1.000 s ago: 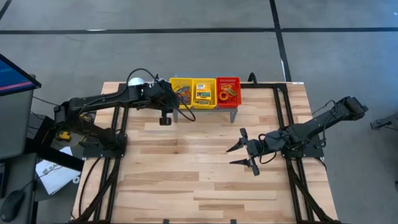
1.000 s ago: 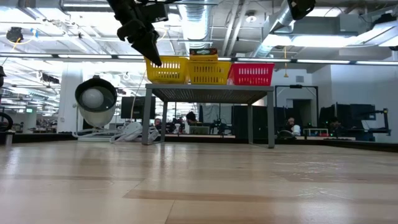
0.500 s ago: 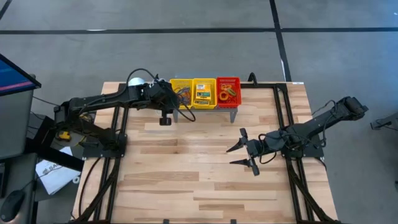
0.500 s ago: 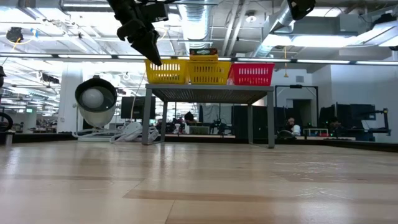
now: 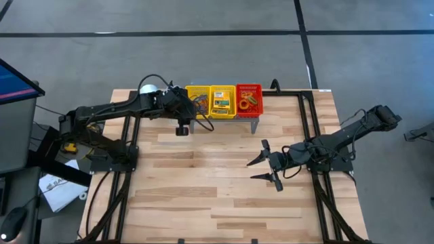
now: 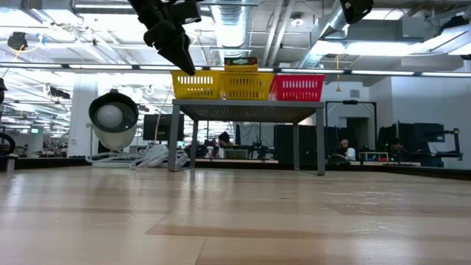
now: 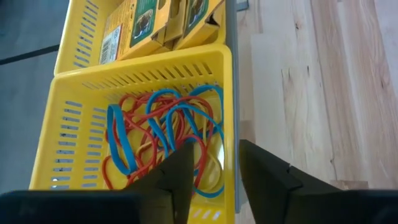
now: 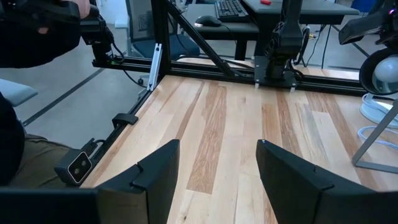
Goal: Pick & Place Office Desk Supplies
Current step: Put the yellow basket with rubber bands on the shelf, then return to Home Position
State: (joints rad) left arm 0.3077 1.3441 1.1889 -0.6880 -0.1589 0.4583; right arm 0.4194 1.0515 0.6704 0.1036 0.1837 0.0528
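**Left gripper over the rubber-band basket, right arm idle mid-table**

The left gripper (image 5: 184, 116) hangs above the near edge of the left yellow basket (image 5: 197, 90), the first of three small baskets lined up on a grey metal stand (image 6: 250, 112) at the far side of the wooden table (image 5: 203, 196). In the left wrist view its two dark fingers (image 7: 180, 169) stand apart with nothing between them, straddling the basket's near wall (image 7: 227, 124). Inside that basket lies a tangle of rubber bands (image 7: 165, 137), red, blue and a few yellow, resting on the basket floor just below the fingertips.

The middle yellow basket (image 5: 222, 100) holds the crayon boxes (image 7: 146, 18), yellow with green panels, leaning against one another. The red basket (image 5: 249, 99) on the right holds small orange and yellow rings (image 5: 247, 102); their exact shape is too small to tell.

From the low view the left gripper (image 6: 176, 48) points down at the left end of the basket row, close to the first basket's rim.

The right gripper (image 5: 266, 166) hangs over the middle of the table, well apart from the baskets, its fingers (image 8: 158, 171) spread wide and empty. A white round lamp (image 6: 112, 118) stands at the far left corner.
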